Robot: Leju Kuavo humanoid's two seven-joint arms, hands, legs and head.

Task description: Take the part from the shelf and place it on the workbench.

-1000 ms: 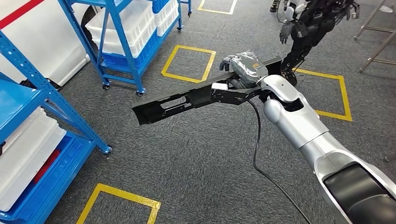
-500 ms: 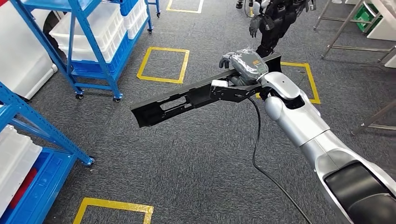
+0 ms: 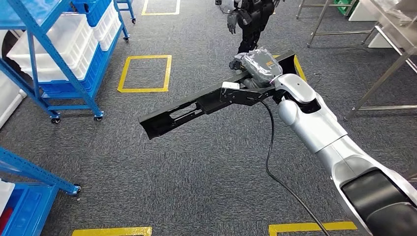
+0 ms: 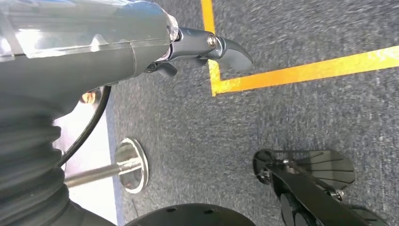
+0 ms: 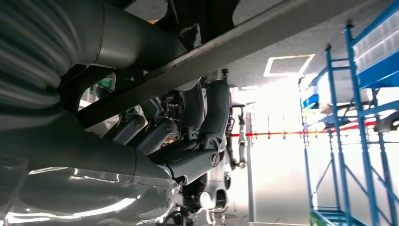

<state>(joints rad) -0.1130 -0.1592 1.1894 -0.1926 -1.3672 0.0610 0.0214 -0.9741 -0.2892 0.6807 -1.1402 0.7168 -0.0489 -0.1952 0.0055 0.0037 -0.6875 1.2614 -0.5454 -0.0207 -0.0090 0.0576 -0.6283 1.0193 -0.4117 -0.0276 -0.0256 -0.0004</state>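
Since the earlier frames our whole view has swung: the blue shelf [image 3: 59, 54] slid off left and metal table legs [image 3: 378, 83] came in on the right, so we're turning. We're mid-carry. Our right hand [image 3: 258, 66] has its fingers [image 5: 207, 122] wrapped around the long black part [image 3: 196, 105], most of which sticks out beyond them. Next: face the workbench, probably that table, top cut off. Our left hand [image 4: 141, 42] hangs over the carpet; finger spread unclear.
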